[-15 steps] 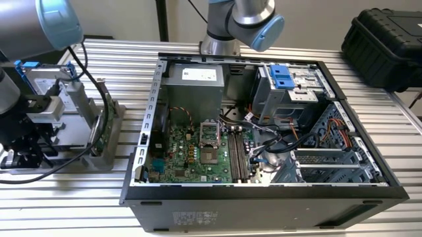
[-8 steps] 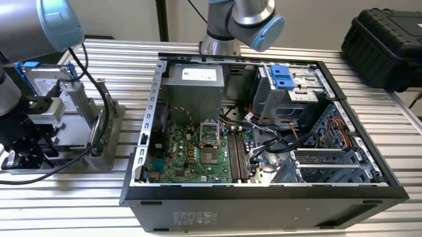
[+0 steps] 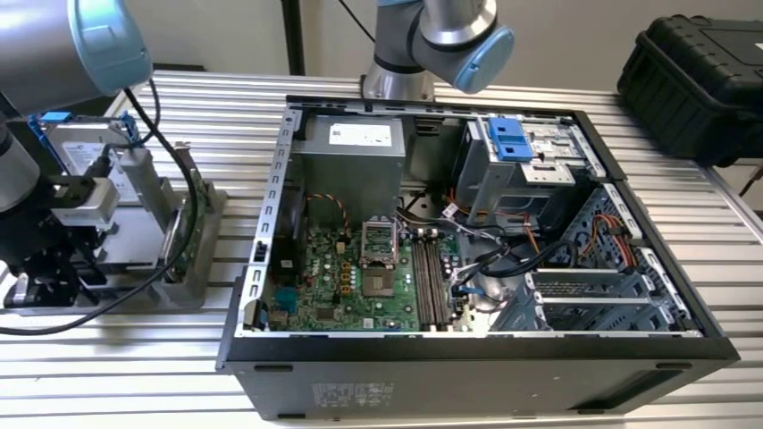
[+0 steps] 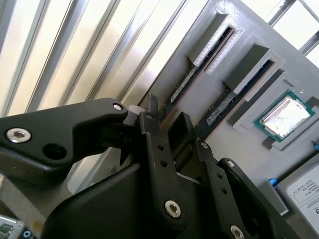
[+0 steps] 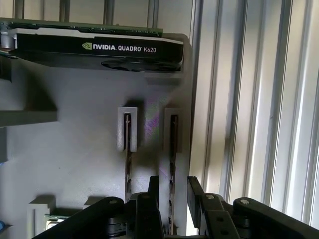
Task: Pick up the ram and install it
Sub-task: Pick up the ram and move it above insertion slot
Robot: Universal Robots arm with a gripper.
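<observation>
Two ram sticks stand on edge in slots of a grey parts holder. In the first wrist view they are the inner ram and the ram near the holder's edge; the second wrist view shows them as ram and ram. My gripper is open, its black fingers on either side of the edge-side stick, not closed on it. In the exterior view the gripper hangs over the holder at the exterior view's left, beside the open computer case, whose memory slots lie on the green motherboard.
A graphics card stands in the holder beyond the sticks. A processor chip and a silver hard drive sit in the same holder. A second arm's base stands behind the case, and a black case at far right. The table is ribbed metal.
</observation>
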